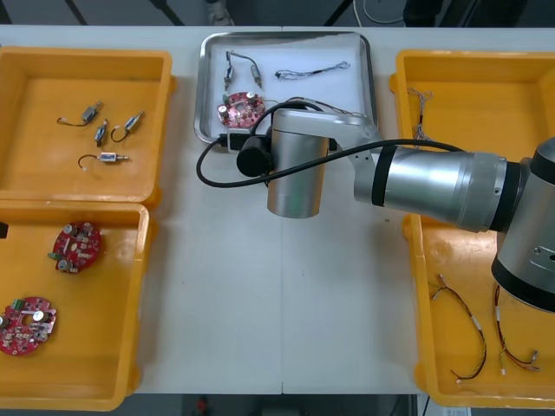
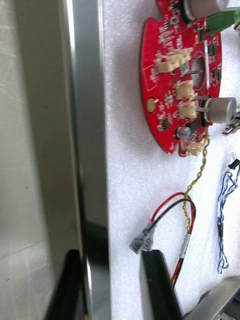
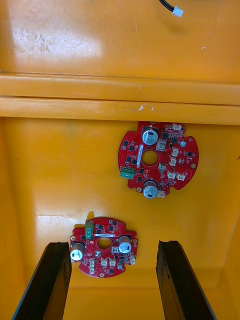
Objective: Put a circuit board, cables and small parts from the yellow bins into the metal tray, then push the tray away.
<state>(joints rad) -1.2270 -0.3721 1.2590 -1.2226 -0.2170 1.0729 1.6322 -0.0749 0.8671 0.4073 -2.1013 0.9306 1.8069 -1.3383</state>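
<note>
Metal tray (image 1: 286, 50), white inside: lies at the far middle of the surface (image 1: 260, 303) between the yellow bins (image 1: 486, 113), long axis running left to right. Straddled at its near rim by the right hand (image 2: 114, 252): fingers partly apart, one outside the rim over the surface, the other inside over the white lining, closed on nothing. In the front view, partly hidden under the arm's silver wrist (image 1: 295, 173). Carries a round red circuit board (image 2: 182, 80), flat and parts-up just inside that rim, with a red and black cable (image 2: 172, 207) and a twisted blue and white cable (image 2: 225, 215) near the inner finger; both cut off at the edge, full length not seen. Farther in, small metal parts (image 1: 243, 65) on thin leads. Left hand (image 3: 114, 244): hangs wide open over the near left yellow bin (image 3: 45, 165), holding nothing, above two more circuit boards (image 3: 159, 160), the nearer one partly between the fingers.
</note>
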